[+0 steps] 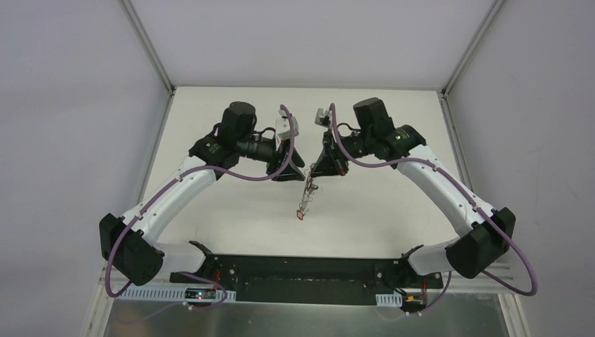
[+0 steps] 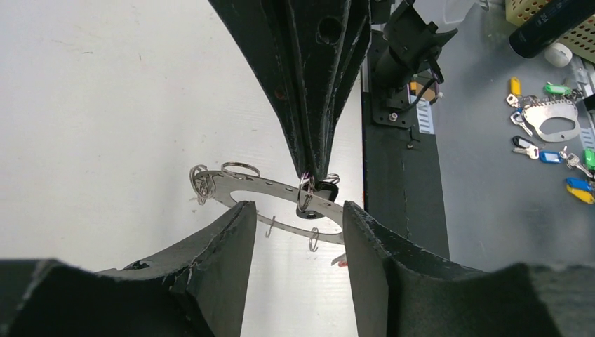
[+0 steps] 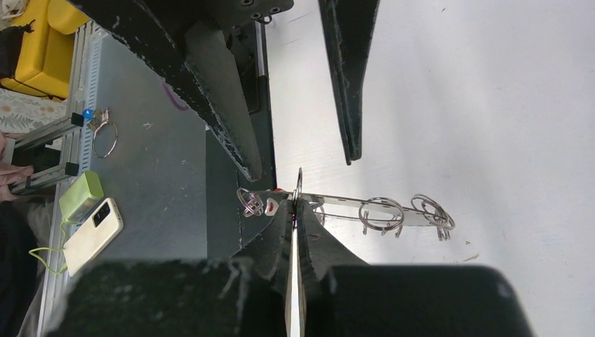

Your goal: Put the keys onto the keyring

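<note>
The keyring (image 1: 306,196), a flat grey metal ring rimmed with wire loops, hangs in the air over the table's middle. My right gripper (image 3: 296,205) is shut on one wire loop at the keyring's (image 3: 365,204) edge. A red key head (image 3: 271,208) shows just beside that grip. In the left wrist view the keyring (image 2: 245,188) lies flat just beyond my left gripper (image 2: 298,228), which is open with nothing between its fingers. The right gripper (image 2: 312,175) comes down from above onto a loop, with a black key head (image 2: 324,192) right under it. A red tip (image 2: 342,261) peeks by the left gripper's right finger.
The black base rail (image 2: 403,182) runs along the table's near edge. Beyond it, on the grey bench, lie several coloured keys around another metal plate (image 2: 554,126). A phone (image 3: 95,235), a green pack (image 3: 81,195) and a loose ring (image 3: 105,139) also lie there.
</note>
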`<state>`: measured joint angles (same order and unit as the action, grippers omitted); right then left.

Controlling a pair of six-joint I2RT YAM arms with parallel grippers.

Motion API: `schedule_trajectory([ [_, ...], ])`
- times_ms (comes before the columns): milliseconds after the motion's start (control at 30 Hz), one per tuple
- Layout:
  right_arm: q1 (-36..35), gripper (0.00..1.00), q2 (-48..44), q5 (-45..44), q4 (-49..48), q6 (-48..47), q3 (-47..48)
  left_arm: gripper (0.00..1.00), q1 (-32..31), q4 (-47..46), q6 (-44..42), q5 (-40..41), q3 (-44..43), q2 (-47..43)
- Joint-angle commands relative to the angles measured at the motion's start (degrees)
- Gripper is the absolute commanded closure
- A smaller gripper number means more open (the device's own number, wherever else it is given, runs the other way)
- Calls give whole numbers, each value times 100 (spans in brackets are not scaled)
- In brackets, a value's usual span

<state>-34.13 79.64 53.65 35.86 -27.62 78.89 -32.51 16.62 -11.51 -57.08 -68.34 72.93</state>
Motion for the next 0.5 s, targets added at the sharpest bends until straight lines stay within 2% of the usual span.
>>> schedule_trajectory([
  [0,-48,100,29,109,20,-86,307,53,41,-261,-183,-373,-160,-179],
  [133,-50,100,62,146,-5,-79,305,62,41,-436,-23,-436,-154,-132],
  [467,-50,100,59,172,-85,-45,260,64,26,-603,199,-477,-163,15],
])
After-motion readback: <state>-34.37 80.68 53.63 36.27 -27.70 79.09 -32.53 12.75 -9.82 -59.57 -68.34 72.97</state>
